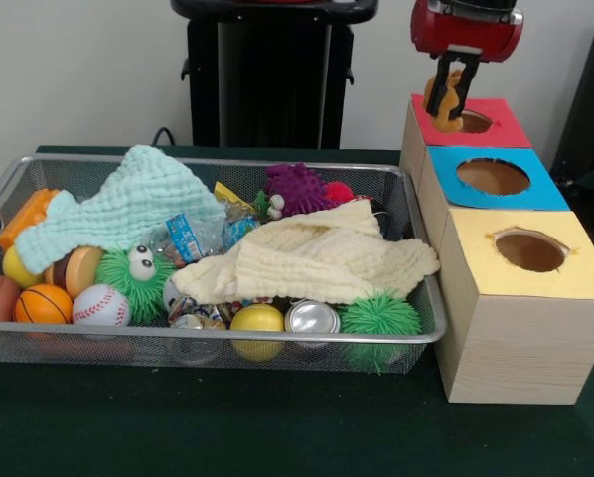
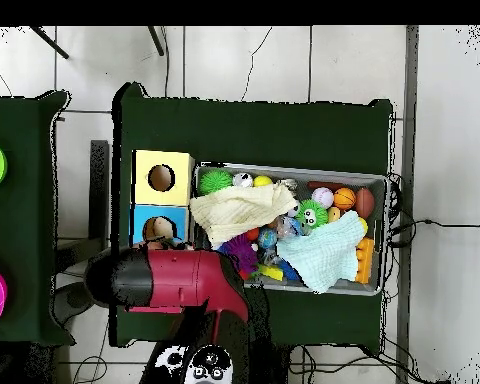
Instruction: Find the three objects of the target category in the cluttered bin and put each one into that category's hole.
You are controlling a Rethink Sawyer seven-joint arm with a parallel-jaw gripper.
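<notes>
The silver wire-mesh bin [image 1: 227, 162] lies on the dark green table and is full of toys and cloths; it also shows in the overhead view [image 2: 284, 168]. My gripper [image 1: 454, 96] hangs at the upper right, right of the bin. It is shut on a small orange-tan object [image 1: 441, 91] and holds it just above the round hole [image 1: 474, 122] of the red-topped wooden box [image 1: 501, 129]. In the overhead view the red arm [image 2: 174, 280] covers the gripper and the red box.
A blue-topped box [image 1: 496, 177] and a yellow-topped box [image 1: 530, 250] stand in a row in front of the red one. The bin holds a mint cloth [image 1: 128, 204], a cream cloth [image 1: 317, 258], a purple toy [image 1: 295, 189], green spiky balls [image 1: 379, 316], a baseball [image 1: 100, 306] and a basketball [image 1: 43, 304].
</notes>
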